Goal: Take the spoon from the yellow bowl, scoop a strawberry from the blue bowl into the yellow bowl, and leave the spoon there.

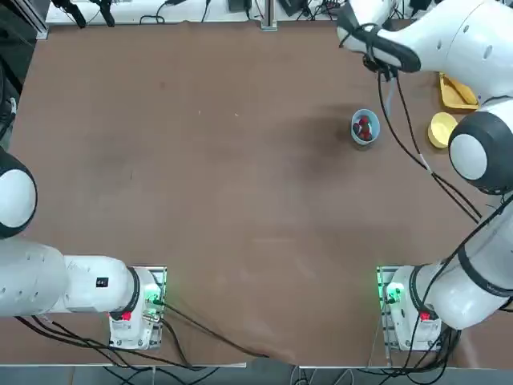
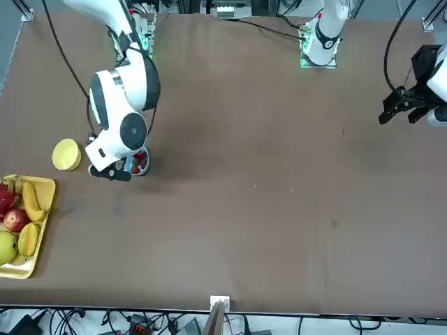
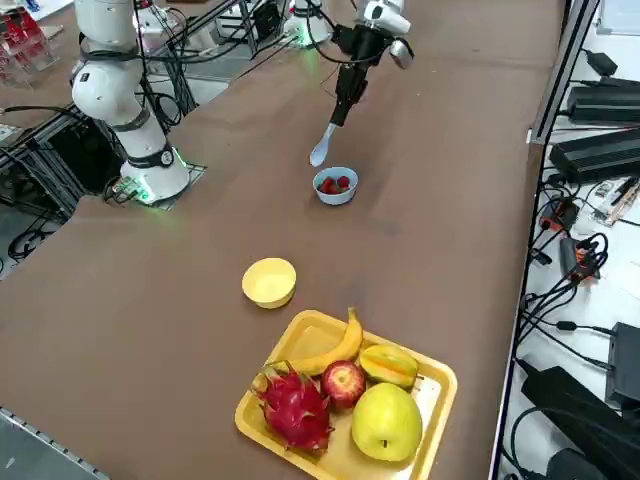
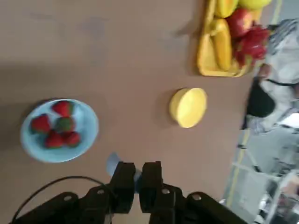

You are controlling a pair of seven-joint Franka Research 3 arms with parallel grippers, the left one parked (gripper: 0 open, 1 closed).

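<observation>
My right gripper point(image 3: 347, 95) hangs above the table, shut on the handle of the pale blue-white spoon point(image 3: 322, 148). The spoon points down, its bowl end just above and beside the blue bowl point(image 3: 336, 187). Several small red strawberries point(image 4: 55, 126) lie in the blue bowl point(image 4: 60, 129). The yellow bowl point(image 3: 270, 282) stands empty nearer the fruit tray, apart from the spoon. In the wrist view the gripper point(image 4: 138, 175) has its fingers pressed together on the spoon point(image 4: 113, 163), with the yellow bowl point(image 4: 188, 107) beyond. From overhead, the blue bowl point(image 1: 365, 127) sits left of the yellow bowl point(image 1: 442, 129).
A rectangular yellow tray point(image 3: 440, 400) with a banana, an apple, a dragon fruit and other fruit stands near the table's edge, past the yellow bowl. It also shows in the front view as the tray point(image 2: 43, 209). Brown tabletop point(image 1: 224, 176) stretches wide beside it.
</observation>
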